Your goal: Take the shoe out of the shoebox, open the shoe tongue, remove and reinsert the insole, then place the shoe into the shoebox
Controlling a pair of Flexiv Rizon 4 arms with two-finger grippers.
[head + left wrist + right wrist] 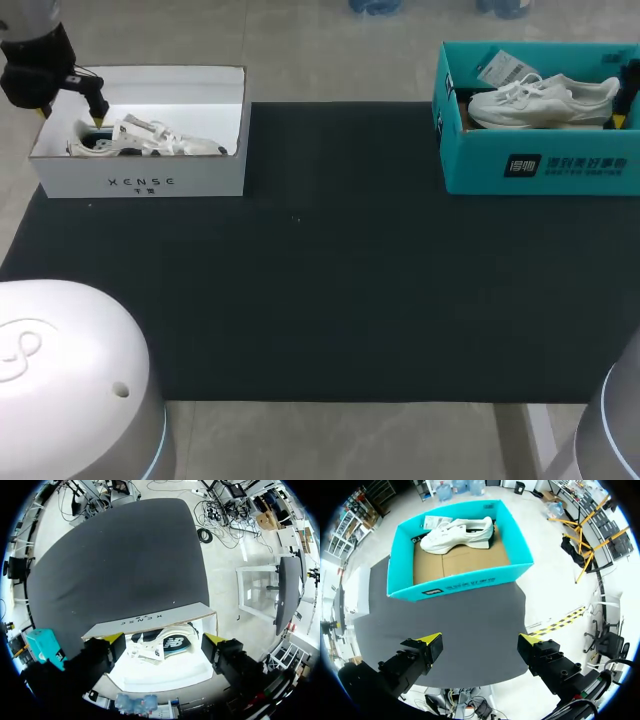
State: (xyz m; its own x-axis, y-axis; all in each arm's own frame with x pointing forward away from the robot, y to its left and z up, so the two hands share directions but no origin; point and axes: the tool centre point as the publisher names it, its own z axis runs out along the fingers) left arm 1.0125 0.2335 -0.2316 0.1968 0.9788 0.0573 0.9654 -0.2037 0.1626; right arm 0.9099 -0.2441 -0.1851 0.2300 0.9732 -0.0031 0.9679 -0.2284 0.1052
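White rectangular cardboard shoebox (140,183) holds a laced shoe (150,140) under the wide-spread left hand (164,640); the right hand (480,639) gapes too.

Our left pincer (70,117) hangs at the far left in the head view, below a black wrist (38,72), with its tips pointing down. From its own wrist camera, the two yellow-tipped fingers (114,640) stand wide apart and neither presses on anything. Our right pincer (628,95) sits at the far right edge of the head view, mostly cut off there. Its own camera shows the right fingers (431,641) spread just as wide, held high and gripping nothing.
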